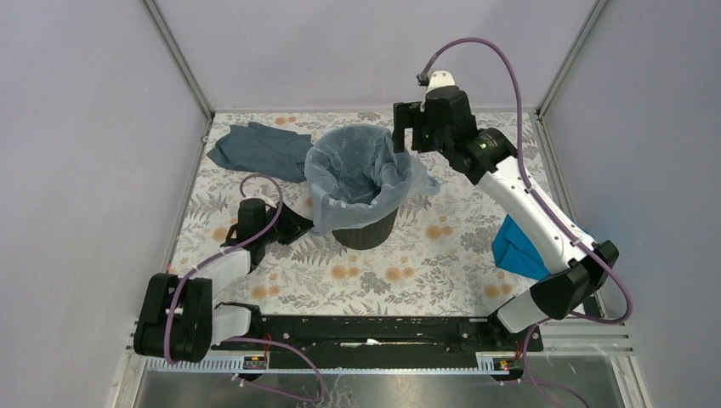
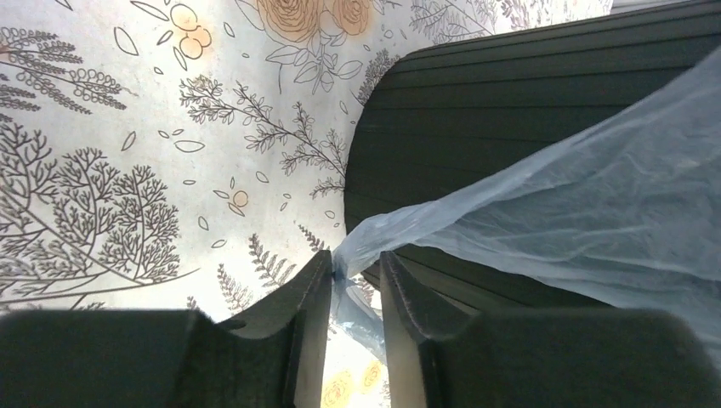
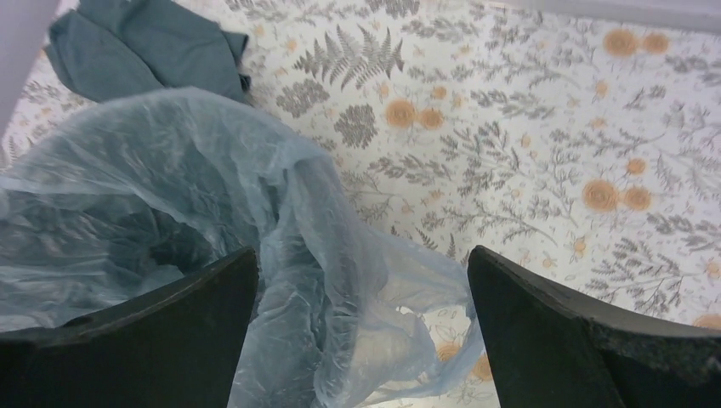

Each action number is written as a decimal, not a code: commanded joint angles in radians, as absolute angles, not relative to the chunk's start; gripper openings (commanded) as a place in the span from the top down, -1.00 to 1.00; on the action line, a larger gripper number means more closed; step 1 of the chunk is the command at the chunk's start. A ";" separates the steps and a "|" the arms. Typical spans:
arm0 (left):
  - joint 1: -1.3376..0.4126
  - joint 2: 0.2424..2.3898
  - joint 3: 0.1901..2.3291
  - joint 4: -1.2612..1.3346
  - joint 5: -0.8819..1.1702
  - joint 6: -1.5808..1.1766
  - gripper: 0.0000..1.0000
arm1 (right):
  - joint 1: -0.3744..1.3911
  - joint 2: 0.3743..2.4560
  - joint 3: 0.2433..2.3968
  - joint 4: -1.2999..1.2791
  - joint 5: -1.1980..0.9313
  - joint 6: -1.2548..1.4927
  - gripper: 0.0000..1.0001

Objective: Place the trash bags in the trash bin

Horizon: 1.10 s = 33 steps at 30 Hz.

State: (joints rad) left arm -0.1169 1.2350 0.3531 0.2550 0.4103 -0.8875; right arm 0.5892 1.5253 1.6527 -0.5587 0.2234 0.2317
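Note:
The black trash bin point(image 1: 367, 235) stands mid-table, its ribbed wall at the upper right of the left wrist view point(image 2: 476, 110). The pale blue trash bag point(image 1: 353, 174) lines its mouth and drapes over the rim, with a loose flap hanging off the right side. My left gripper point(image 1: 299, 226) is low at the bin's left side. Its jaws point(image 2: 355, 270) stand a narrow gap apart, with a stretched corner of the bag point(image 2: 595, 212) running between them and touching the left fingertip point(image 2: 327, 270). My right gripper point(image 1: 411, 136) hovers open above the bin's right rim, over the bag point(image 3: 170, 170) and empty point(image 3: 361, 255).
A dark slate-blue cloth point(image 1: 259, 149) lies at the back left, also in the right wrist view point(image 3: 144, 42). A bright blue folded piece point(image 1: 519, 248) lies at the right beside the right arm. Walls enclose the floral table point(image 1: 408, 272) on three sides.

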 commanded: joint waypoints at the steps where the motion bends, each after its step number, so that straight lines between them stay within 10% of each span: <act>1: -0.120 1.143 0.404 0.178 0.360 -0.834 0.28 | 0.605 1.511 1.755 -0.655 0.227 0.180 -0.99; 9: -0.119 0.943 0.440 -0.020 0.252 -0.795 -0.25 | 0.777 1.632 1.874 -0.648 0.168 0.141 -0.75; 20: -0.156 0.948 0.458 0.009 0.344 -0.830 0.03 | 0.843 1.873 1.796 -0.517 0.244 0.161 -0.58; 33: -0.251 1.047 0.494 0.116 0.324 -0.867 0.03 | 0.845 1.894 1.667 -0.149 0.013 0.354 -0.99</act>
State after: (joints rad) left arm -0.2478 1.0561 0.4431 0.0479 0.3176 -0.8654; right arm 0.8421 1.9476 1.6756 -0.2523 0.0357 0.3286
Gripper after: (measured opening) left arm 0.485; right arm 0.992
